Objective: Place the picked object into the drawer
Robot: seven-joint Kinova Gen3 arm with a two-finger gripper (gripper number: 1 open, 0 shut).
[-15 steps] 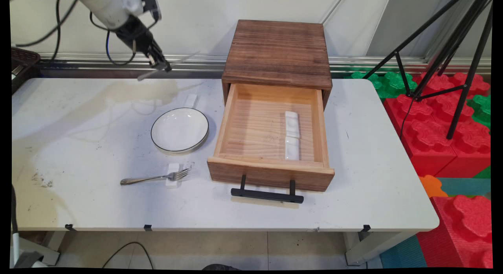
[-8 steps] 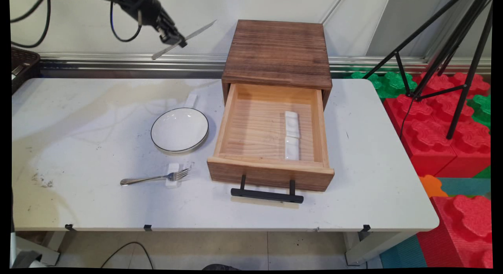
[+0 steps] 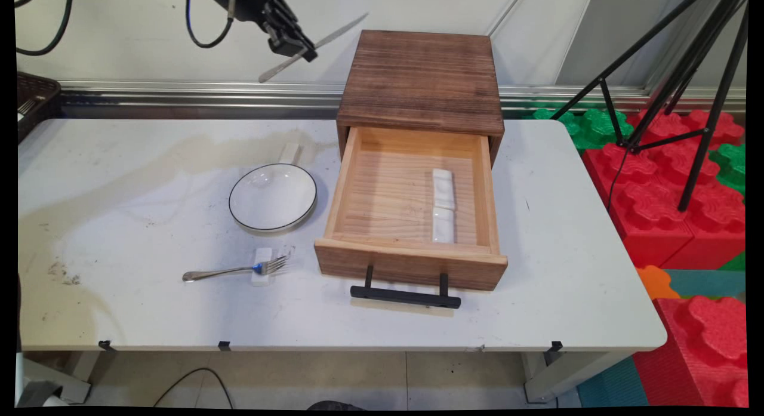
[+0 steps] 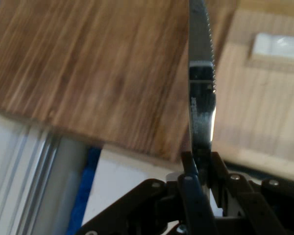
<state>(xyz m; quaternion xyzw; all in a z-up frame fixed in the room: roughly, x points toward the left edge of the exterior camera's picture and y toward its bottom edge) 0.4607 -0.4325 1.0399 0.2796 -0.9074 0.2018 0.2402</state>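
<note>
Knife (image 3: 313, 48) clamped in the pincer (image 3: 296, 46), fingers closed on it near mid-length; the hand view shows the serrated blade (image 4: 202, 73) running straight out from between the fingertips. Held high in the air near the back wall, well above the desk (image 3: 149, 320), just left of the wooden drawer box (image 3: 421, 79). Long axis tilted: one end points up and right toward the box top, the other down and left. Hand view looks down onto the dark box top with the lighter open drawer (image 3: 412, 201) off to the right, so the drawer lies right and toward the near side from the pincer. Drawer is pulled out, black handle (image 3: 406, 296) facing the near edge. Two white rests (image 3: 443, 205) lie end to end inside it, right of centre. On the desk left of the drawer: white plate (image 3: 273, 197) with dark rim, another small white rest (image 3: 289, 153) just behind it. Nearer the front, fork (image 3: 236, 270) lies across a white rest (image 3: 262, 265), tines toward the drawer.
</note>
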